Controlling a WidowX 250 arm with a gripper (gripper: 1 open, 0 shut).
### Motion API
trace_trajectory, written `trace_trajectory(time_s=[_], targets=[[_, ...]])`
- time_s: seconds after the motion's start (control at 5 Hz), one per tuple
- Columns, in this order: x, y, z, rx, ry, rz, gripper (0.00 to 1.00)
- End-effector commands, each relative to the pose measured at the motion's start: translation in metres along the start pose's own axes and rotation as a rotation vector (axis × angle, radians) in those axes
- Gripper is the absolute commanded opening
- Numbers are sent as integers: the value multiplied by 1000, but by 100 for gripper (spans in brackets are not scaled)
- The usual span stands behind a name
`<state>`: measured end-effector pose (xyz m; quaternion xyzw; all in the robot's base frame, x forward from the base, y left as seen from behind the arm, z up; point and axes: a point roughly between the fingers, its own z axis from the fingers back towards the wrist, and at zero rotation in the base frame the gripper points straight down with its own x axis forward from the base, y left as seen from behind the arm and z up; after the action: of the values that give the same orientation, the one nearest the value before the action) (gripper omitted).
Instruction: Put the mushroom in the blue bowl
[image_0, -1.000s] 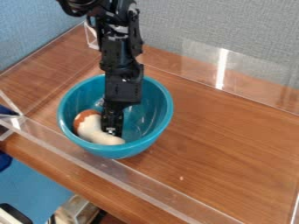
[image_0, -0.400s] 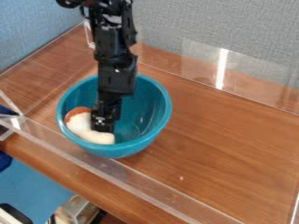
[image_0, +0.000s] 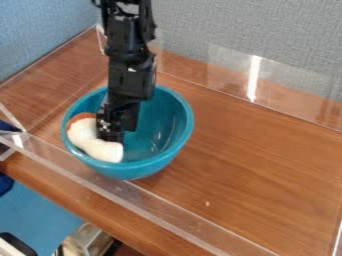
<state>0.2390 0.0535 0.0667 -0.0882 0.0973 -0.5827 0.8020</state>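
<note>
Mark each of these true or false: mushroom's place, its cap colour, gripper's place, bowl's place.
1. The mushroom lies inside the blue bowl. True.
2. The mushroom's cap is green. False: it is reddish-brown, with a white stem.
3. The gripper is down in the bowl, near the mushroom. True.
4. The bowl lies upside down on the floor. False: it sits upright on the wooden surface.

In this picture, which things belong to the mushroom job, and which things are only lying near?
For the job:
- mushroom, lying in the bowl
- blue bowl, on the table
- gripper, reaching into the bowl

Only lying near:
- a dark blue item at the left edge
- a pale, blurred object below the table edge
</note>
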Motion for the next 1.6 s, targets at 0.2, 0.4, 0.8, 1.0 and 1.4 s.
trace_trajectory(time_s=[0.2,0.4,0.8,1.0,1.4], targets=[[-1,7,30,75,-2,-108,100],[-5,9,29,75,-10,-95,100],[4,2,29,58,-8,-185,100],[12,-9,30,47,-11,-214,100],[23,-21,29,30,-13,-305,100]])
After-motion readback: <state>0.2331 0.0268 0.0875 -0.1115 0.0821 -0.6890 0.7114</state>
